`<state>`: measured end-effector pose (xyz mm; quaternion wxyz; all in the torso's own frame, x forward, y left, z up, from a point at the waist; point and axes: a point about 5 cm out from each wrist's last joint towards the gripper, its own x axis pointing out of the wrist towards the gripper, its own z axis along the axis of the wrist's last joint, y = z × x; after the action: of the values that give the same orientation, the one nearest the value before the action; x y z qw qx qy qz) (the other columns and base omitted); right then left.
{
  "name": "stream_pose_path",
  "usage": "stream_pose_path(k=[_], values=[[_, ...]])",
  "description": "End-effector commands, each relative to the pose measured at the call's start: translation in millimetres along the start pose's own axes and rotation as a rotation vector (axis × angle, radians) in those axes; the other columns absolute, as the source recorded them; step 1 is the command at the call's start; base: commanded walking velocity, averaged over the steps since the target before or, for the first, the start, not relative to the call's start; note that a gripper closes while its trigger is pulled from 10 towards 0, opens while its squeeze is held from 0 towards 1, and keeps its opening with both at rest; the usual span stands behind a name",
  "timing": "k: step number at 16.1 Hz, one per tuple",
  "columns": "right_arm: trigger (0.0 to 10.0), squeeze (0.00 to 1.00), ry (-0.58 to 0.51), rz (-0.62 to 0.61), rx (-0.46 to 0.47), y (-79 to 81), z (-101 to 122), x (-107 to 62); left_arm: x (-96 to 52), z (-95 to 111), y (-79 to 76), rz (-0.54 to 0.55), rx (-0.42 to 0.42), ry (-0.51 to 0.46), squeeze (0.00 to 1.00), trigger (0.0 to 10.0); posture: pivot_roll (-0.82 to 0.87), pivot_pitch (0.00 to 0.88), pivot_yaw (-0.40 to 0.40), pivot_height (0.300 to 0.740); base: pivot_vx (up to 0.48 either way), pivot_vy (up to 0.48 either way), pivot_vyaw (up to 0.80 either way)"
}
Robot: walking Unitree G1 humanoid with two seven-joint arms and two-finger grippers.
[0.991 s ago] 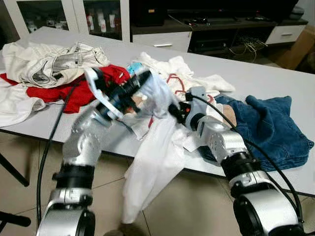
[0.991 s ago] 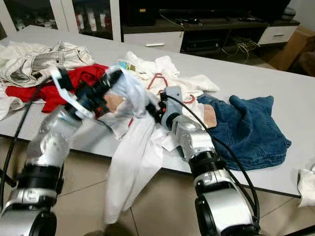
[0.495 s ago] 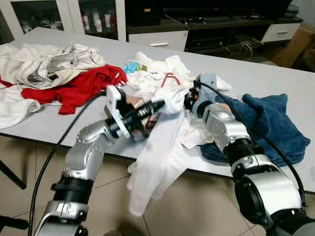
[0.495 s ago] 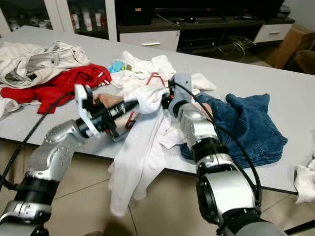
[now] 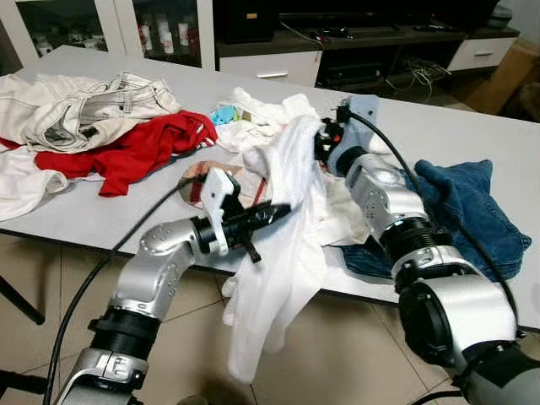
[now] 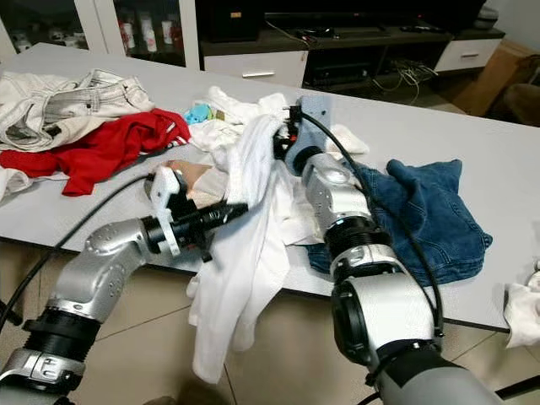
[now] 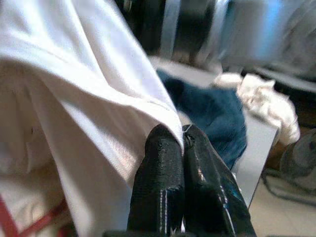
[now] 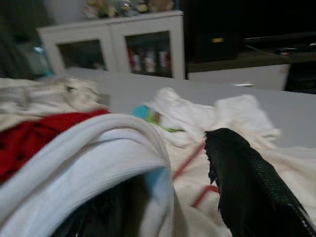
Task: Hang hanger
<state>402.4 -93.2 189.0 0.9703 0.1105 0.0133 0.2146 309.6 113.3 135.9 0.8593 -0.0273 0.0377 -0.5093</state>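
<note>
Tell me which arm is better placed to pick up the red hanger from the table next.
Probably the left. The right gripper is holding the white shirt up at its top, so it is busy. The left gripper only pinches the shirt's edge though it sits farther from the red hanger lying under the cloth.

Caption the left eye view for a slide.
Right gripper holds a white garment up over the table edge; left gripper pinches its side.

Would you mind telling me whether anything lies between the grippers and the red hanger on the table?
Yes. The white garment, held up by the right gripper and pinched by the left gripper, drapes in front of the red hanger, which lies among white clothes behind it.
</note>
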Motion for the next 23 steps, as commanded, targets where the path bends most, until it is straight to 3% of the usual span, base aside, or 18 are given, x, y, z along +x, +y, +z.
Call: stream_pose_path(k=[1,4,5,8,11,13,15,18,20,23], values=[[10.0,0.0,-0.137,0.075,0.01,11.5,32.5,5.4,2.6,-7.7,1.5,0.018,0.012,0.065,0.0,10.0,0.03,0.0,-0.079,0.74,0.0,0.0,0.0],[10.0,0.0,-0.132,0.252,0.015,37.2,29.8,6.4,6.6,-9.9,14.0,0.141,-0.004,0.066,0.0,10.0,0.03,0.0,-0.081,0.74,0.0,0.0,0.0],[10.0,0.0,-0.105,0.331,-0.003,46.6,22.9,3.2,7.6,-7.8,20.6,0.198,-0.012,0.045,1.0,10.0,0.03,0.0,-0.082,0.74,0.0,0.0,0.0],[10.0,0.0,-0.039,0.438,-0.08,53.3,12.3,-4.1,8.6,-9.4,25.1,0.247,0.0,0.056,1.0,10.0,0.03,0.0,-0.08,0.74,0.0,0.0,0.0],[10.0,0.0,0.037,0.545,-0.209,55.8,1.3,-18.5,7.2,-16.8,37.5,0.371,0.018,0.109,1.0,10.0,0.02,0.0,-0.075,0.74,0.0,0.0,0.0],[10.0,0.0,0.074,0.531,-0.296,44.8,-0.9,-28.1,0.3,-18.3,49.6,0.466,0.036,0.137,1.0,10.0,0.02,0.0,-0.071,0.74,0.0,0.0,0.0],[10.0,0.0,0.087,0.486,-0.334,29.8,3.7,-33.4,-3.5,-17.2,55.2,0.497,0.045,0.137,1.0,10.0,0.02,0.0,-0.069,0.74,0.0,0.0,0.0],[10.0,0.0,0.124,0.522,-0.393,23.2,4.0,-42.7,-4.8,-16.4,57.9,0.513,0.05,0.132,1.0,10.0,0.02,0.0,-0.068,0.74,0.0,0.0,0.0],[10.0,0.0,0.182,0.556,-0.493,15.2,-1.0,-54.6,-4.6,-16.5,59.8,0.524,0.057,0.128,1.0,10.0,0.01,0.0,-0.064,0.74,0.0,0.0,0.0],[10.0,0.0,0.183,0.57,-0.485,16.7,-1.0,-58.0,-4.0,-15.5,61.1,0.531,0.062,0.125,1.0,10.0,0.01,0.0,-0.063,0.74,0.0,0.0,0.0]])
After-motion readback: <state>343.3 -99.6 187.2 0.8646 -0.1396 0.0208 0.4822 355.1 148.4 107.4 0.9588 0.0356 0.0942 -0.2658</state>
